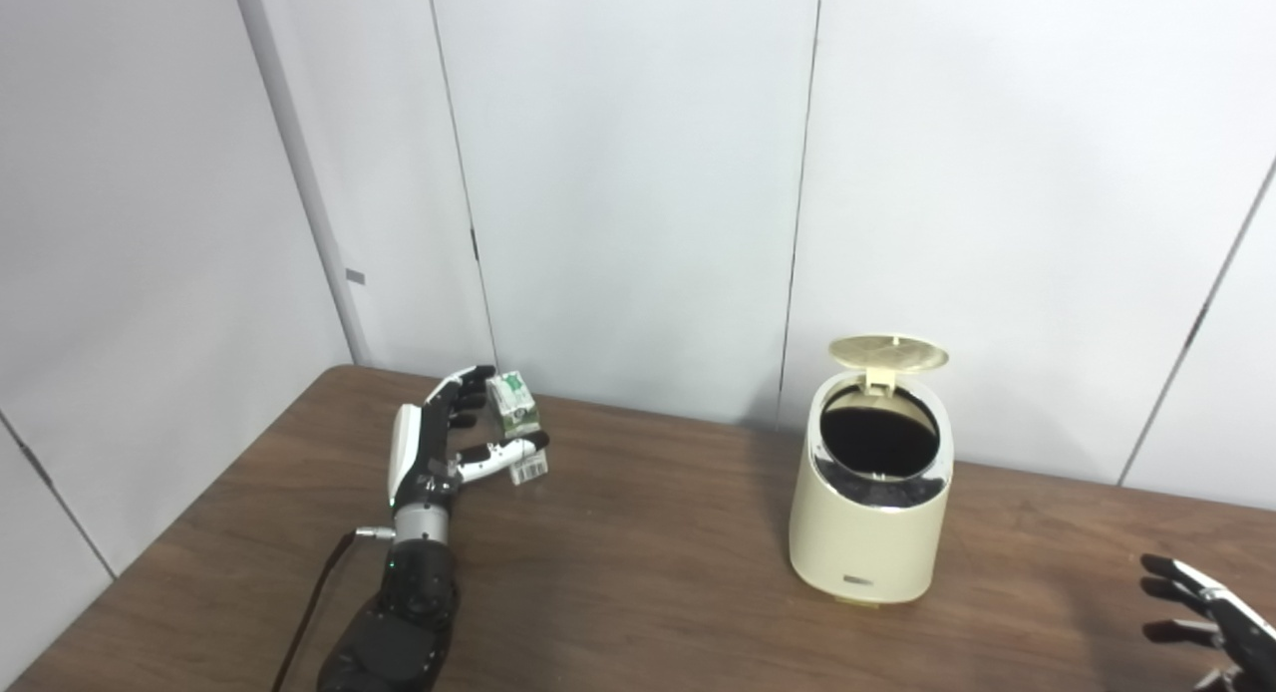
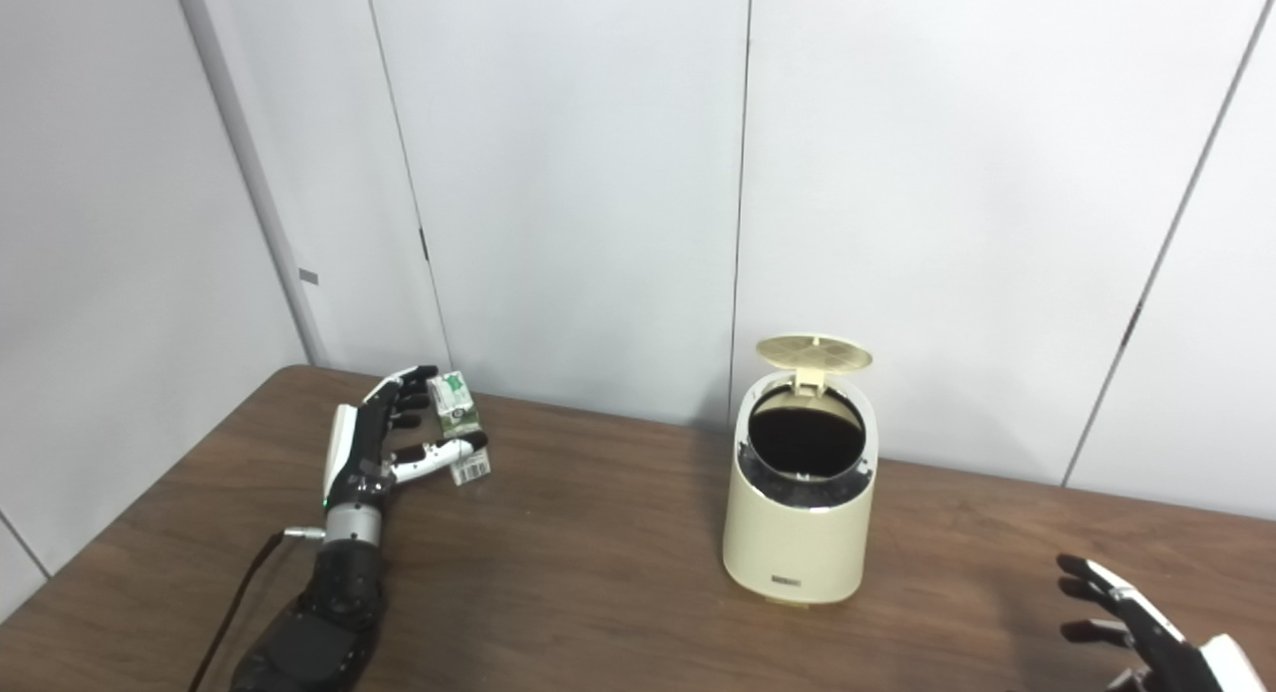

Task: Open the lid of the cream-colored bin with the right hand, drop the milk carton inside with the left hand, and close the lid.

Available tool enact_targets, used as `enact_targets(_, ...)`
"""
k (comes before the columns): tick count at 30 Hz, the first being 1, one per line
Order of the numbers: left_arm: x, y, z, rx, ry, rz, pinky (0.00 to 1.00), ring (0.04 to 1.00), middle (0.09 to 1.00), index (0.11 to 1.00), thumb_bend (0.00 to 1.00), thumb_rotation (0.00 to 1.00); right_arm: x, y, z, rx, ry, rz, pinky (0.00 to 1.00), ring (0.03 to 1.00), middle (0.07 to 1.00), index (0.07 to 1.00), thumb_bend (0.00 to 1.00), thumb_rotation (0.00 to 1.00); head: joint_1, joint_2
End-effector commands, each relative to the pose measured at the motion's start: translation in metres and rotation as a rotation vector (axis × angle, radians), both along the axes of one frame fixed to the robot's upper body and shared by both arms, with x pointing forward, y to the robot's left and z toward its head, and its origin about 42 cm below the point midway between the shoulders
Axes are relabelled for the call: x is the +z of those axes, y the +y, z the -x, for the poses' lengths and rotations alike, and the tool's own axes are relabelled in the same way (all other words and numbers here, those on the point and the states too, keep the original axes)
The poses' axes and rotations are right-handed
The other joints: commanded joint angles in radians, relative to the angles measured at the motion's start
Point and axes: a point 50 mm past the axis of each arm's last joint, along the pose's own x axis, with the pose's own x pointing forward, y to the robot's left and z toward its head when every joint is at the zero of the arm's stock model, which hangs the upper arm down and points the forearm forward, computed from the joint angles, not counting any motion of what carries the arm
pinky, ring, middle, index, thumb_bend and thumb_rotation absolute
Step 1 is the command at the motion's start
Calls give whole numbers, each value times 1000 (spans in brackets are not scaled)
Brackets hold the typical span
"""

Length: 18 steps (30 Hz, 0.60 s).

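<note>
The cream-colored bin (image 1: 869, 513) stands right of the table's middle. Its round lid (image 1: 888, 353) is flipped up at the back and the dark inside shows. A small white-and-green milk carton (image 1: 516, 405) leans at the far left, its base near the tabletop. My left hand (image 1: 439, 448) is open beside it, fingers left of its top and thumb across its front. At the bottom right corner my right hand (image 1: 1201, 617) hovers with fingers spread and nothing in it, well right of the bin.
The brown wooden table (image 1: 638, 572) runs up to white wall panels behind. Its rounded far-left corner lies well left of the carton. A black cable (image 1: 314, 597) trails beside my left forearm.
</note>
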Motion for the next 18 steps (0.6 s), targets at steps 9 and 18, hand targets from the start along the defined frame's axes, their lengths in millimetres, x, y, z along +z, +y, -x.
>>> enact_targets(9,22,-9,-16,-29,-76,16,625,675,689,718,884,46,20,-6,2,-7,-59,37,280,717,837,862,988,562,0,7)
enact_targets(18,22,-15,-18,-37,-84,34,469,503,506,573,616,0,20,-7,4,-17,-50,35,289,701,832,862,990,576,-2,15)
